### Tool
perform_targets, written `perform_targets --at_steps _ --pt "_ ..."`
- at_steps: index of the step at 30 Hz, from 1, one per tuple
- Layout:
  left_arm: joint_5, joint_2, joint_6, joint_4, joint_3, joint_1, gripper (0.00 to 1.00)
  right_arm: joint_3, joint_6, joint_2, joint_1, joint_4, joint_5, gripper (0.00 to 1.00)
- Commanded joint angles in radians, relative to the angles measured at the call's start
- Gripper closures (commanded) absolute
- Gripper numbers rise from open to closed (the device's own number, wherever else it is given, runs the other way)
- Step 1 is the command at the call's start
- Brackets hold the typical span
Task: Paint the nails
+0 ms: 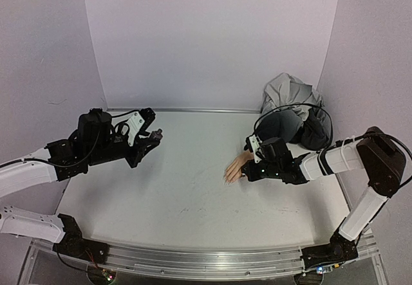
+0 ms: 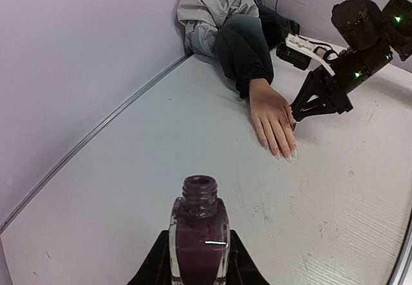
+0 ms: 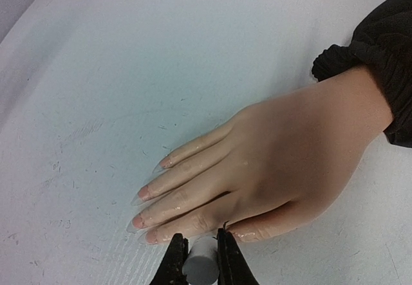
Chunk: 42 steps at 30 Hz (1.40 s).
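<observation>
A: Your grippers?
B: My left gripper (image 2: 199, 266) clamps an open glass bottle of maroon polish (image 2: 199, 230); my right gripper (image 3: 199, 239) pinches a grey cylindrical cap (image 3: 201, 264).
A: The nails (image 3: 140, 193)?
B: Pale pink, on the peach mannequin hand (image 3: 277, 163), at ten o'clock from that cap.

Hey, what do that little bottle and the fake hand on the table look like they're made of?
Bottle: likely clear glass, glossy; it shows a sharp highlight, and dark maroon liquid is visible through its thick walls.
Mannequin hand: probably silicone or soft rubber, though I can't be sure; mostly matte peach skin with moulded knuckle creases.
Sleeve: dark fabric, gathered at the cuff.
</observation>
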Motion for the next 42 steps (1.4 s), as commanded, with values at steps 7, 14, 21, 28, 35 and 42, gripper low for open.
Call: perform_targets --at_steps 7,14,21,28,35,42 --pt "0.014 -0.007 -0.015 0.044 0.063 0.006 1.00 -0.009 0.024 -0.049 -0.003 -0.006 0.005 1.00" --pt "0.046 -0.002 -0.015 0.044 0.063 0.008 1.00 -0.015 0.049 -0.117 -0.004 -0.070 0.035 1.00" --pt "0.052 0.002 -0.020 0.043 0.065 0.009 1.00 -0.026 0.030 -0.105 -0.003 -0.036 0.050 1.00" --pt "0.047 -0.001 -0.017 0.044 0.064 0.009 1.00 -0.016 0.020 -0.056 -0.003 0.005 0.060 1.00" --pt "0.050 -0.005 -0.017 0.044 0.064 0.008 1.00 -0.017 0.022 -0.041 -0.003 0.012 0.058 1.00" --pt "0.051 -0.006 -0.017 0.044 0.064 0.009 1.00 -0.007 0.018 -0.031 -0.004 0.014 0.062 1.00"
